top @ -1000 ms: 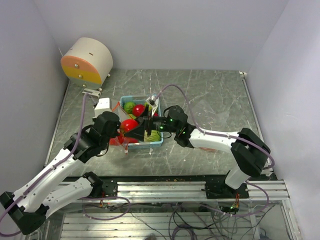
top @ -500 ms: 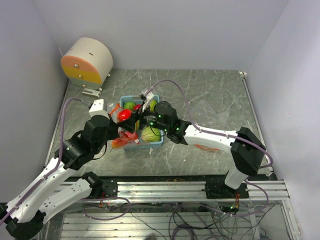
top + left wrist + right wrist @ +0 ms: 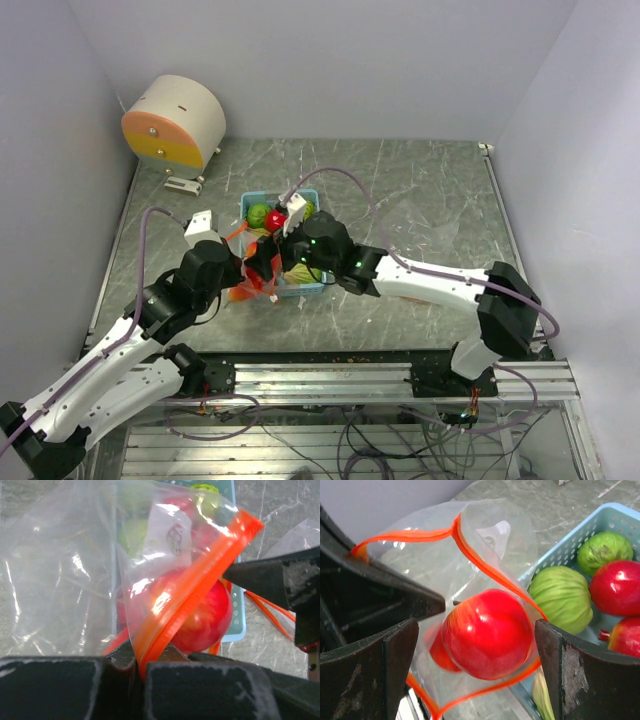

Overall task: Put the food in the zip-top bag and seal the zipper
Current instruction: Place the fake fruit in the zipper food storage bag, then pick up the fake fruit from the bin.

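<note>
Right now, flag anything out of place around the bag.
Nothing spilled or damaged. The zip-top bag hangs crumpled by the blue basket, its zipper bent where the left gripper pinches it; two red fruits sit inside.

Our left arm (image 3: 110,365) and right arm (image 3: 440,285) wear white shells with black joints. A purple cable (image 3: 335,170) loops along each. Green lights (image 3: 318,240) glow at the right wrist. Our fingers (image 3: 365,665) are matte black, scuffed pale.
</note>
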`<state>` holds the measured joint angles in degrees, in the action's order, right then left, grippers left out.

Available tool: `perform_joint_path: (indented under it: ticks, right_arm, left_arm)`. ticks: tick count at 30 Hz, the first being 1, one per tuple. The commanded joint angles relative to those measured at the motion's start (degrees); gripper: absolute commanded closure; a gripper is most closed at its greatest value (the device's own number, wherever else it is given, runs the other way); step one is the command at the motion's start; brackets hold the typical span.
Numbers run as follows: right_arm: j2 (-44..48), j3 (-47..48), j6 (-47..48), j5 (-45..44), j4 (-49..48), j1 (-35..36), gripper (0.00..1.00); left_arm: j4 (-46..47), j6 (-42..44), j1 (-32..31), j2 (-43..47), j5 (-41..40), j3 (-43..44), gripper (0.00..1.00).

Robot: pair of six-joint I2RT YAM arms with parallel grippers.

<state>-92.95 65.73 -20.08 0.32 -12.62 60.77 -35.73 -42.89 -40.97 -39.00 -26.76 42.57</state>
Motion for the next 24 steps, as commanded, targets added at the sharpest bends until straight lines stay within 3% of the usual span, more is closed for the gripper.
perform_joint_path:
  ticks: [1,9,14,24]
  right_arm:
    - [6.6,-2.4,2.1,0.4,0.3,0.2,0.00]
    - [14.6,-6.7,-0.2,-0.7,-0.8,-1.4,0.00]
    - [12.7,-6.9,-3.4,-0.5,3.4,-4.6,0.13]
    - [8.7,-11.1,-7.1,8.7,-4.4,-5.2,0.26]
  left_arm:
    - [2.5,-1.2,-0.2,0.1,-1.4,0.9,0.93]
    - [0.9,-1.2,-0.2,0.3,-2.5,1.9,0.93]
    - [0.5,-1.4,-0.2,1.1,-2.5,2.5,0.93]
    - [0.2,-1.4,-0.2,1.3,-2.4,2.7,0.93]
